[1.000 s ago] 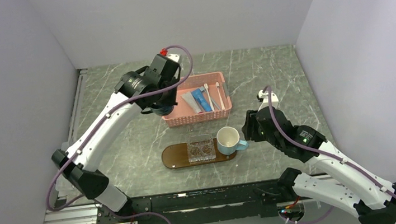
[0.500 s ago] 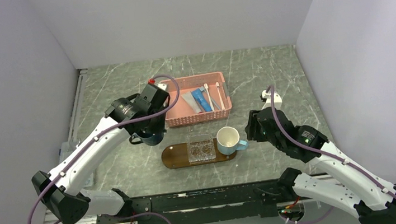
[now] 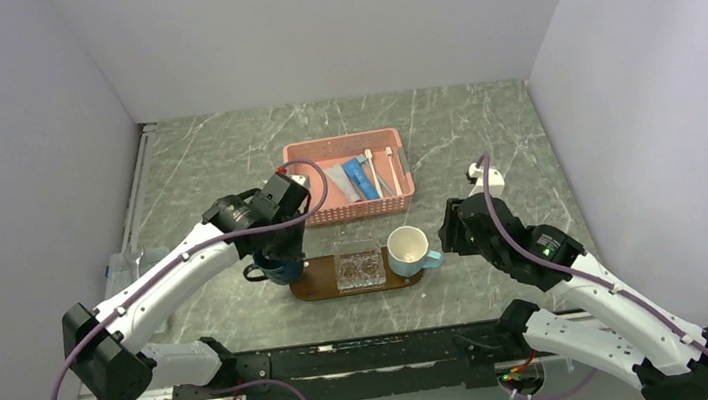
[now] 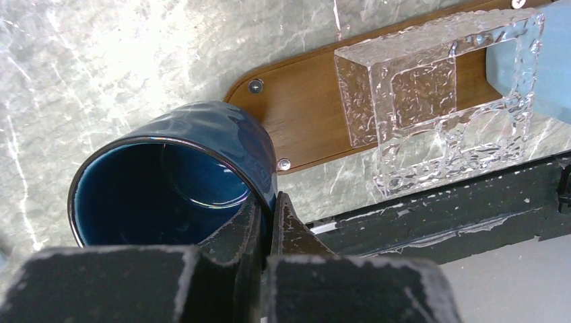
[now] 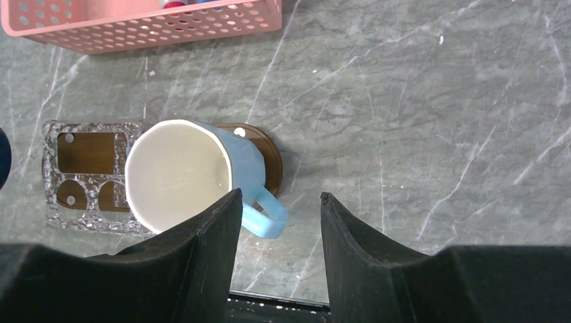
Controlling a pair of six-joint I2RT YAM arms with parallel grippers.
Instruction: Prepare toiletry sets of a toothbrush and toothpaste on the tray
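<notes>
The dark-brown tray (image 3: 311, 285) lies near the front edge. My left gripper (image 4: 271, 202) is shut on the rim of a dark blue mug (image 4: 202, 134), one finger inside and one outside, at the tray's left end (image 4: 310, 114). The mug is still in the air. White toothbrushes (image 3: 392, 169) and a blue toothpaste tube (image 3: 360, 178) lie in the pink basket (image 3: 405, 190). My right gripper (image 5: 279, 195) stands open with nothing between its fingers, just right of a light blue mug (image 5: 175, 175) on the tray's right end (image 5: 269, 158).
A clear square dish (image 3: 358, 265) sits on the middle of the tray. The light blue mug's handle (image 5: 266, 219) points toward my right gripper. The black front rail (image 3: 367, 351) runs close in front of the tray. Grey walls enclose the marble table on three sides.
My left arm has carried the dark blue mug from beside the basket's left side down to the tray's left end. The right arm has stayed put.
</notes>
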